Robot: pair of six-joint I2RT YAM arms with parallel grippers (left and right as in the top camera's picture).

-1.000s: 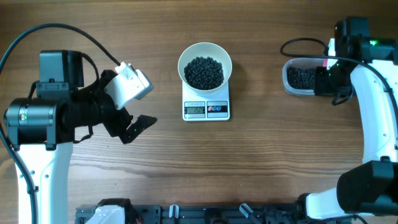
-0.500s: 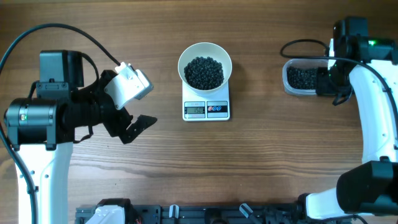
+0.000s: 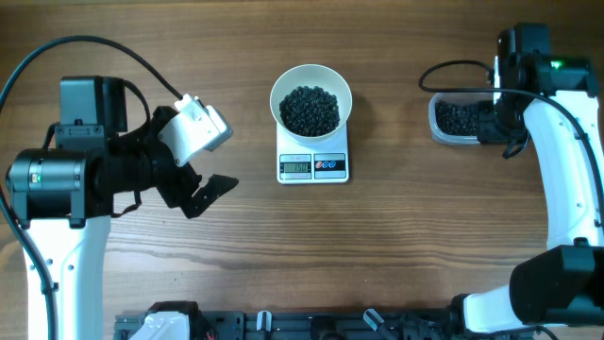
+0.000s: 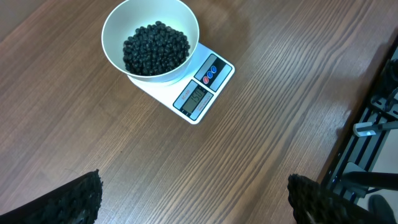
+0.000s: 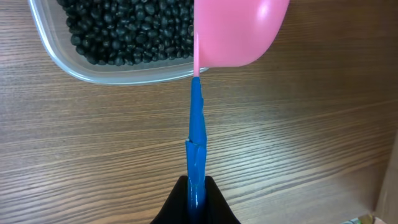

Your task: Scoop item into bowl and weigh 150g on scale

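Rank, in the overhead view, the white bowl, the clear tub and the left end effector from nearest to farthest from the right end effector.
1. Clear tub: beside the right end effector, on the right.
2. White bowl: centre, on the scale.
3. Left end effector: far left.

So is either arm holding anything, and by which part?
The right tool pinches the pink scoop by its blue handle's end; the left tool holds nothing.

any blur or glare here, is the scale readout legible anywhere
Overhead: even light, sharp, and the scale digits are small but readable. Left wrist: bowl and scale crisp, readout faint; fingertips in the bottom corners look soft. Right wrist: scoop cropped by the top edge, mild sheen; tub sharp.
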